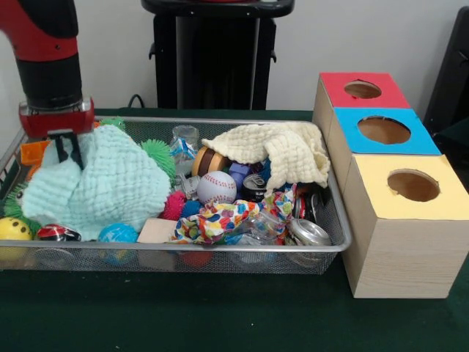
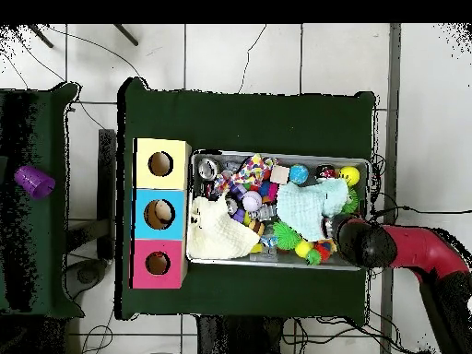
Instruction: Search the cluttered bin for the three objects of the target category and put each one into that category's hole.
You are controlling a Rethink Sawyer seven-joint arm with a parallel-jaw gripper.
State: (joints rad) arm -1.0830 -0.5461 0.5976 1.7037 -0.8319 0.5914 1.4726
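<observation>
A wire mesh bin (image 1: pixel 344 238) (image 2: pixel 363 162) is full of mixed objects. My gripper (image 1: pixel 67 150) (image 2: pixel 337 227) is at the bin's left end in the front view, its black fingers shut on the raised edge of a mint green cloth (image 1: pixel 110 183) (image 2: pixel 309 205). A baseball (image 1: pixel 216 187), a blue ball (image 1: pixel 117 233), a yellow ball (image 1: pixel 13 229) and a red and black can (image 1: pixel 57 233) lie in the open. A cream cloth (image 1: pixel 282 150) (image 2: pixel 221 232) and a colourful cloth (image 1: pixel 227 216) cover other things.
Three boxes with round holes stand beside the bin: red (image 1: pixel 363 89) (image 2: pixel 158 264), blue (image 1: pixel 385 130) (image 2: pixel 159 214), yellow (image 1: pixel 410 187) (image 2: pixel 160 164). Crushed cans (image 1: pixel 308 231), green spiky balls (image 1: pixel 157 154) and a wooden block (image 1: pixel 156 231) also lie in the bin.
</observation>
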